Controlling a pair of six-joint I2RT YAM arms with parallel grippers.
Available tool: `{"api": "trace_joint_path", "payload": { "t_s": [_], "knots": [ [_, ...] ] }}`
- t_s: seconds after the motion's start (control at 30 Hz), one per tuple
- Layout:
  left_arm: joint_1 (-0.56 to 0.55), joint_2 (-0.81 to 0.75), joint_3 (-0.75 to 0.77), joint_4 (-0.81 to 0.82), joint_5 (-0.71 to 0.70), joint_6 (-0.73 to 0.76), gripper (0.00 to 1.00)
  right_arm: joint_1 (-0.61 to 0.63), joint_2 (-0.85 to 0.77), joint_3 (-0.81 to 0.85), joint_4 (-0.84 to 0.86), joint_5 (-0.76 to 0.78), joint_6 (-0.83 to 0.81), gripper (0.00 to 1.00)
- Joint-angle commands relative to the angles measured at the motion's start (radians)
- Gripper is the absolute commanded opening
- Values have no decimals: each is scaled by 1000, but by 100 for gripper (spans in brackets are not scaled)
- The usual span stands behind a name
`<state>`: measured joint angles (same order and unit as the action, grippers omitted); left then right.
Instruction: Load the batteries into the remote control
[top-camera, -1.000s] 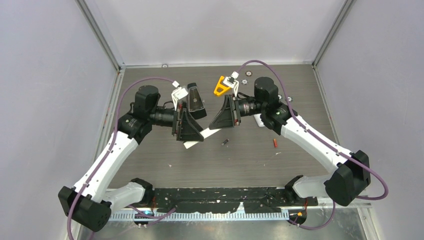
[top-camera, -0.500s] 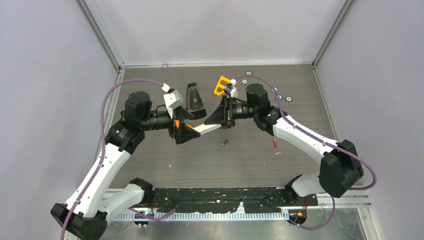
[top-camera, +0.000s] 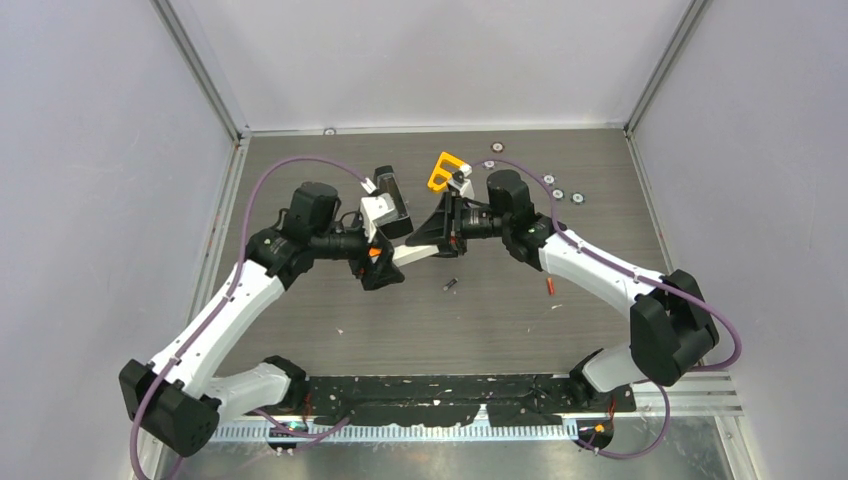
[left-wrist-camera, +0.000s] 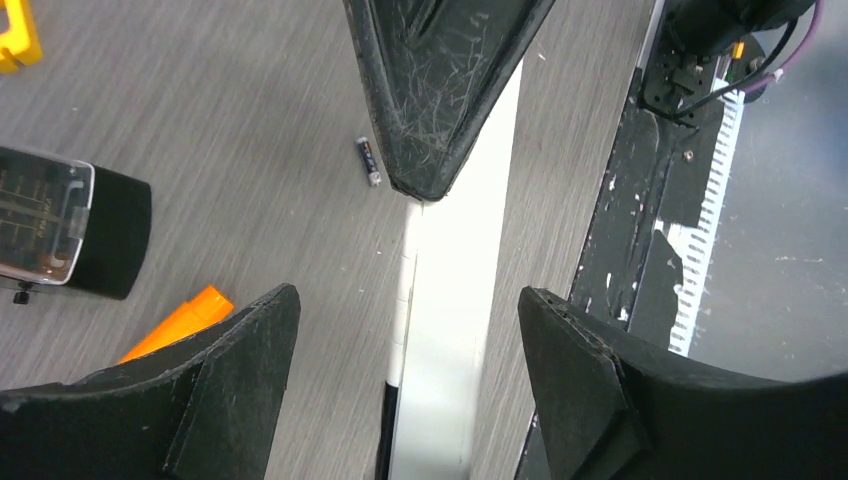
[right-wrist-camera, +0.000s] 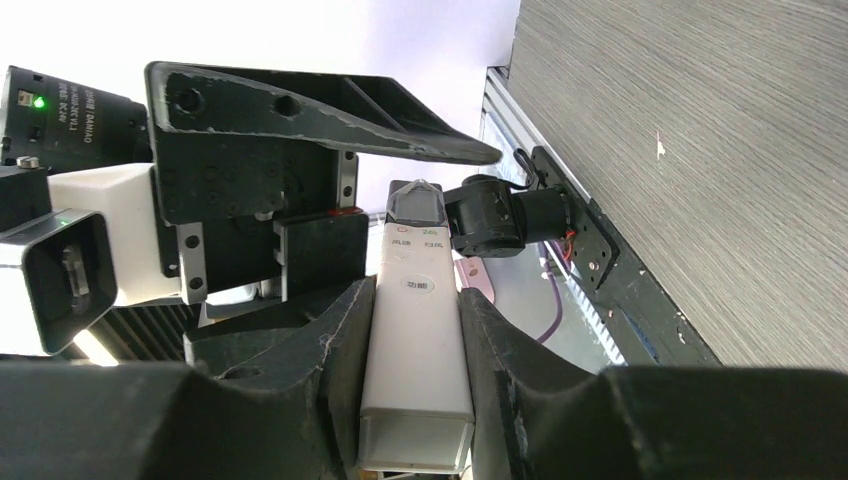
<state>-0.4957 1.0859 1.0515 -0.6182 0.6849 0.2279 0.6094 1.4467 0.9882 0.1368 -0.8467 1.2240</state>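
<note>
The white remote control (right-wrist-camera: 415, 380) is held off the table, with my right gripper (right-wrist-camera: 417, 290) shut on its near end. In the top view the remote control (top-camera: 410, 254) bridges my right gripper (top-camera: 432, 238) and my left gripper (top-camera: 390, 254). The left gripper (left-wrist-camera: 405, 295) is open, its fingers (left-wrist-camera: 240, 360) standing on either side of the remote control (left-wrist-camera: 450, 300) with gaps. A dark grey battery (top-camera: 450, 285) lies on the table below them, also seen as the dark battery (left-wrist-camera: 368, 160) in the left wrist view. A red battery (top-camera: 549, 286) lies further right.
A black box with a clear lid (top-camera: 390, 192) and a yellow-orange clip (top-camera: 445, 170) sit behind the grippers. Several silver discs (top-camera: 558, 193) lie at the back right. An orange piece (left-wrist-camera: 180, 320) shows beside my left finger. Black tape strip (top-camera: 450, 385) runs along the near edge.
My left gripper has opened wider around the remote and its wrist has rolled. The right gripper has kept its grip and moved down, lowering the remote toward the table.
</note>
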Motion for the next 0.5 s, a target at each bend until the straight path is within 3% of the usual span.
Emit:
{"api": "trace_joint_path", "payload": {
  "t_s": [0.0,0.33,0.4,0.47],
  "knots": [
    [-4,30,65,-54,39,27,77,0,-1,20,67,-9,21,5],
    [-4,66,89,-94,88,12,39,0,10,17,81,-19,42,7],
    [-4,71,89,-98,98,11,26,0,10,14,82,-19,44,10],
    [-4,77,95,-104,111,7,10,-3,-1,5,87,-9,43,19]
  ]
}}
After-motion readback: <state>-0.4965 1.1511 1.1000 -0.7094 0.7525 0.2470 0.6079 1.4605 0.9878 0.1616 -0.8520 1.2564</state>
